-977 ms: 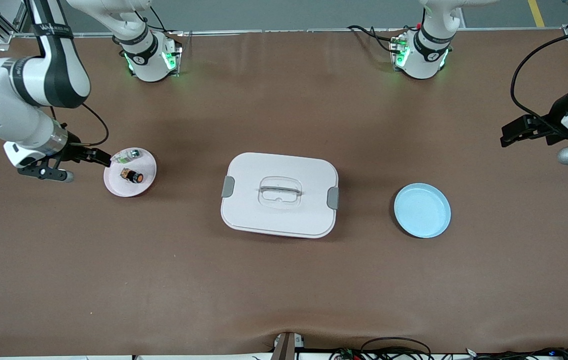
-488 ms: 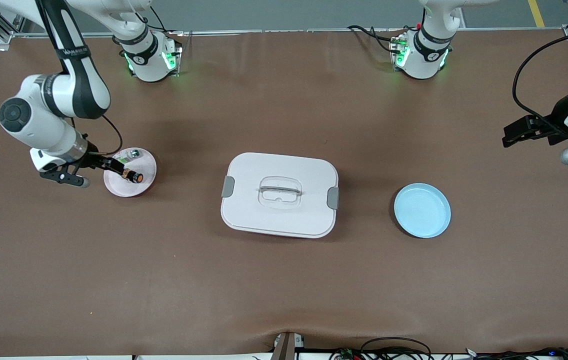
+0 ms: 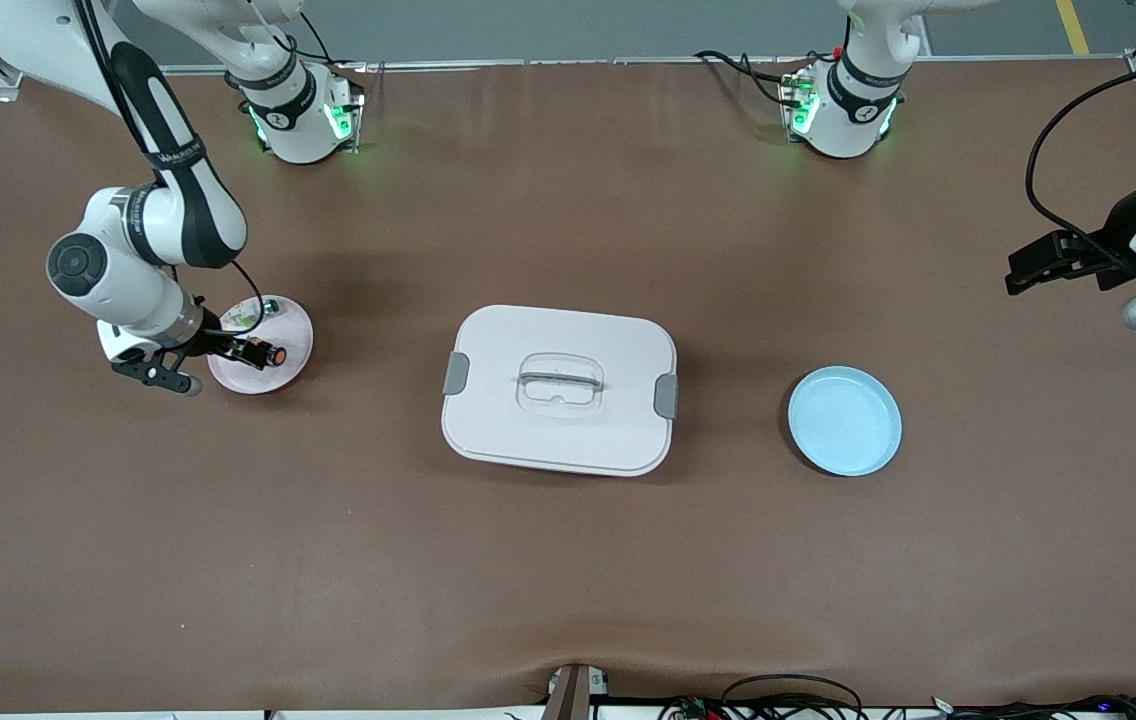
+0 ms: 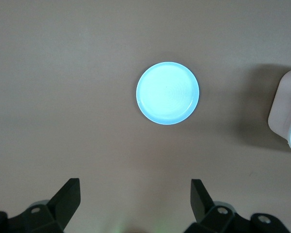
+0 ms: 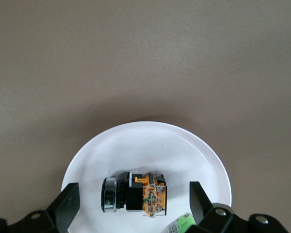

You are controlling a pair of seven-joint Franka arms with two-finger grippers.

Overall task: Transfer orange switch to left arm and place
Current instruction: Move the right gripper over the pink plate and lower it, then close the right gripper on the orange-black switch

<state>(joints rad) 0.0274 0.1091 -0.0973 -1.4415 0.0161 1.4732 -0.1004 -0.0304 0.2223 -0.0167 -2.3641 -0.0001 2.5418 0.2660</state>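
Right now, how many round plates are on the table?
2. The pink plate lies toward the right arm's end, holding the orange switch and a green-ended part. The blue plate lies bare toward the left arm's end. The box sits between them.

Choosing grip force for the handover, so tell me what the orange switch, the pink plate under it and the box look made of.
Orange switch: apparently hard plastic, black body with an orange block, plus a shiny ring that looks metallic.
Pink plate: smooth, evenly coloured, faint sheen; probably plastic or melamine, ceramic not excluded.
Box: matte white moulded plastic by its rounded corners, with grey clips and a grey handle.
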